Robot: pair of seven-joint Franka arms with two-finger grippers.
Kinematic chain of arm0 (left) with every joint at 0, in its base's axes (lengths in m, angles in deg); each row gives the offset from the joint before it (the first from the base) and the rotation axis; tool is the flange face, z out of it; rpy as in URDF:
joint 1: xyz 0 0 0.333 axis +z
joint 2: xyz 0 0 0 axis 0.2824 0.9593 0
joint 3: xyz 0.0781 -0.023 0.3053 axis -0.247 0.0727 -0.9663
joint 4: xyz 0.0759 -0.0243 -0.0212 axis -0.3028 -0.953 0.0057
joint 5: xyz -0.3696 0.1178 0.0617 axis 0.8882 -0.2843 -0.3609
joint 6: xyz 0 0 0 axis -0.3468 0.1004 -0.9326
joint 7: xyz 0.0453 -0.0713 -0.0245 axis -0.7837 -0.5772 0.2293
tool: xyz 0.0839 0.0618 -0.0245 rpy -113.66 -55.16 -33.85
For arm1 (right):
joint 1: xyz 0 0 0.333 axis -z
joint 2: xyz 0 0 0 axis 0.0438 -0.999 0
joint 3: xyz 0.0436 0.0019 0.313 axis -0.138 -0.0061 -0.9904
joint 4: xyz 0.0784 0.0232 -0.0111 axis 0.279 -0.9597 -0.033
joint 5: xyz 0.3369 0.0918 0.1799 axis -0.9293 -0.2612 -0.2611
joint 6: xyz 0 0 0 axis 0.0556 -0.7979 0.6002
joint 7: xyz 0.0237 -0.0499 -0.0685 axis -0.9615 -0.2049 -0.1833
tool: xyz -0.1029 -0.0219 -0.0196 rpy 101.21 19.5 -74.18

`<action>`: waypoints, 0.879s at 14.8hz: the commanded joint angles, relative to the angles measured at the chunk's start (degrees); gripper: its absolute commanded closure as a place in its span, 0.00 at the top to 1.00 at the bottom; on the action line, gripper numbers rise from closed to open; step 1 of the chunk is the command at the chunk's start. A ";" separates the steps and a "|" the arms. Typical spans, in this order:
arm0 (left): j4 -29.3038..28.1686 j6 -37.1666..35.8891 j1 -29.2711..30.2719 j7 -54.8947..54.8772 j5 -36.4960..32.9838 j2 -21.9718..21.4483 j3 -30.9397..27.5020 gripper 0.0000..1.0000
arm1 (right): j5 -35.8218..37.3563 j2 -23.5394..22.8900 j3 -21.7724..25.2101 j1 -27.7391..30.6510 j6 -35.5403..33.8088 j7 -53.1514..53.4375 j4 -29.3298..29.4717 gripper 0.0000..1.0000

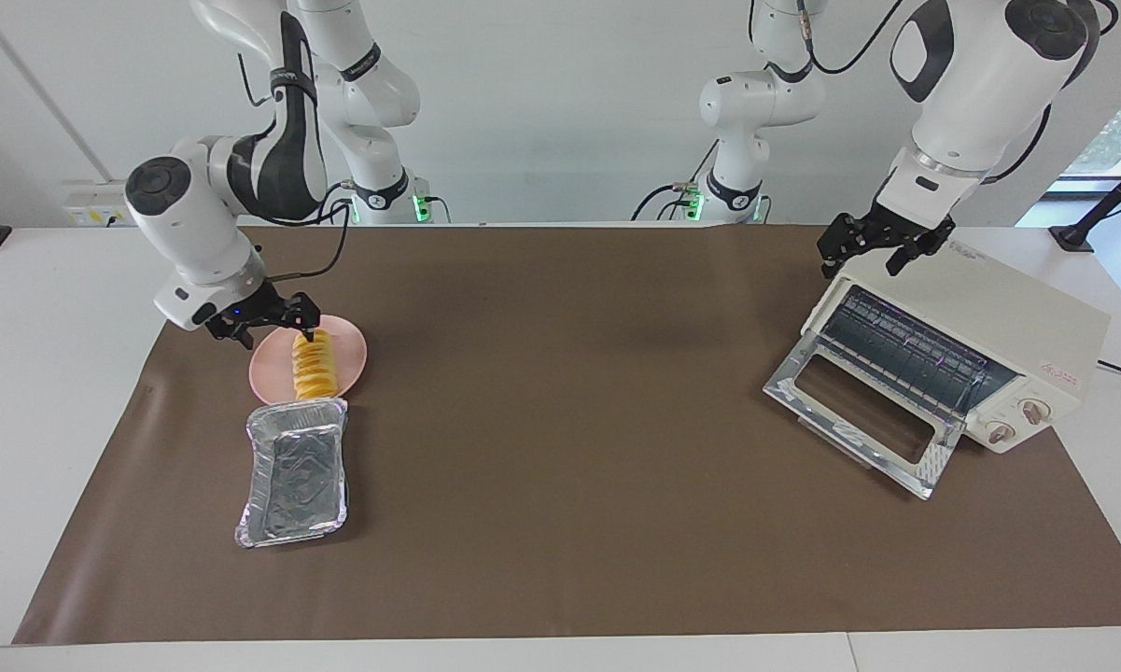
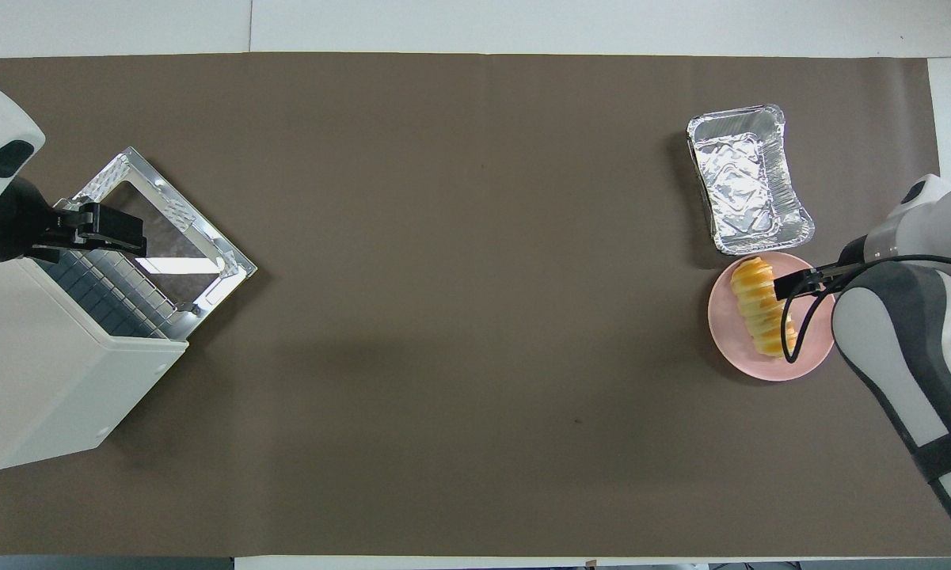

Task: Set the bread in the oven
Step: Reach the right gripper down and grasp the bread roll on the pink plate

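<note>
Your bread (image 1: 315, 368) lies on the pink plate (image 1: 350, 347) toward the right arm's end of the table (image 1: 560, 448), its long axis running from twelve to six o'clock in the facing view. Against the plate's six o'clock edge in that view you find a foil tray (image 1: 295, 471), farther from the robots than the plate; the bread's end reaches the tray's rim.

Your right end effector (image 1: 266, 325) hangs low over the plate's robot-side edge with its fingers spread apart and nothing between them. One fingertip (image 1: 309, 332) stands at the bread's twelve o'clock end in the facing view; you cannot tell from either view whether it touches the loaf.

Your oven (image 1: 1008, 317) sits at the left arm's end of the table, turned at an angle. Its door (image 1: 863, 422) is let down flat toward about seven o'clock in the facing view, and the wire rack (image 1: 905, 353) shows inside. Two knobs (image 1: 1015, 422) sit at the front panel's four o'clock corner.

Your left end effector (image 1: 877, 250) hovers over the oven's top front edge, above the door opening, with its fingers apart and empty. In the overhead view it (image 2: 107, 229) covers the rack at the opening's ten o'clock side.

A brown mat (image 1: 560, 523) covers the table under all of these items.
</note>
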 commanded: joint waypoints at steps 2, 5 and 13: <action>-1.43 0.29 0.66 -0.43 1.07 -1.33 0.22 1.00 | -0.24 2.24 -0.10 0.11 4.60 -0.27 -6.87 1.00; -1.43 0.29 0.66 -0.43 1.07 -1.33 0.22 1.00 | -0.24 2.41 -0.19 0.02 8.02 0.09 -10.48 1.00; -1.43 0.29 0.66 -0.43 0.98 -1.33 0.22 1.00 | -0.33 2.58 -0.19 -0.86 17.96 1.93 -17.07 0.71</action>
